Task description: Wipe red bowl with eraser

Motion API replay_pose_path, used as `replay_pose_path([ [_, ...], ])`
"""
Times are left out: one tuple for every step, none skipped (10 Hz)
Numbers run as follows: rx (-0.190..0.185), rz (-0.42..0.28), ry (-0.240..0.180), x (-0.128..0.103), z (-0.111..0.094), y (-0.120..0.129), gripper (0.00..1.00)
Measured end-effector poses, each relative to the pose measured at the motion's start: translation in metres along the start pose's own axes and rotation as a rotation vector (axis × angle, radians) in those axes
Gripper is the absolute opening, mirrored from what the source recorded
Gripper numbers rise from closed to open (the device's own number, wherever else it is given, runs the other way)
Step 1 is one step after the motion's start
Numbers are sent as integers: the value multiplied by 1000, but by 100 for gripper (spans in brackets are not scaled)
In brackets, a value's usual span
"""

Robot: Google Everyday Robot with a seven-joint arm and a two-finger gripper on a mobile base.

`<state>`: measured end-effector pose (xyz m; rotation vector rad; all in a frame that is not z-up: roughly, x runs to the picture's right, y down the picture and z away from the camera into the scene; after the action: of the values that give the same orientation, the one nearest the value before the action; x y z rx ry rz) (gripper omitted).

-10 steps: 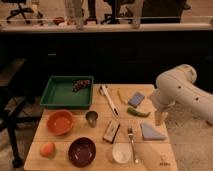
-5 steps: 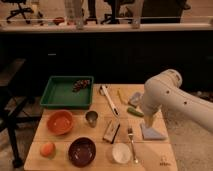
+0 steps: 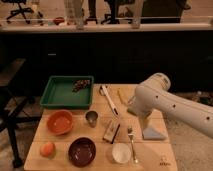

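Bench point(image 3: 156, 152): light wood, occupying the lower half of the frame.

Lower left: an orange fruit point(image 3: 47, 149) lies near the front edge. The red bowl point(image 3: 60, 122) stands upright just behind it, in front of the green tray point(image 3: 62, 93), apart from both. A dark cluster point(image 3: 81, 85) sits in the tray's far right corner.

Lower centre: a dark bowl point(image 3: 82, 151) stands right of the fruit. A small metal cup point(image 3: 91, 118) stands right of the red bowl, not touching it. The eraser point(image 3: 111, 131) lies right of the cup, well apart from the red bowl. A long white utensil point(image 3: 110, 99) lies diagonally behind it. A small white bowl point(image 3: 121, 152) and a fork point(image 3: 132, 143) lie in front.

Right: the white arm point(image 3: 167, 102) reaches in from the right edge. The gripper point(image 3: 144, 121) is at its lower end, well above a folded grey-blue cloth point(image 3: 153, 133), released and holding nothing. It is well clear of the eraser and the red bowl.
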<state>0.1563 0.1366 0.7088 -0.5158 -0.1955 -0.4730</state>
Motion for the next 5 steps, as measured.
replay_pose_path([
  [0,-1,-1,0,0,0,80],
  [0,-1,-1,-1,0,-1,80],
  [2,2,1,0,1,0,80],
  [13,-33,17,-1,3,-10,80],
  [20,-80,15,-9,8,-26,80],
])
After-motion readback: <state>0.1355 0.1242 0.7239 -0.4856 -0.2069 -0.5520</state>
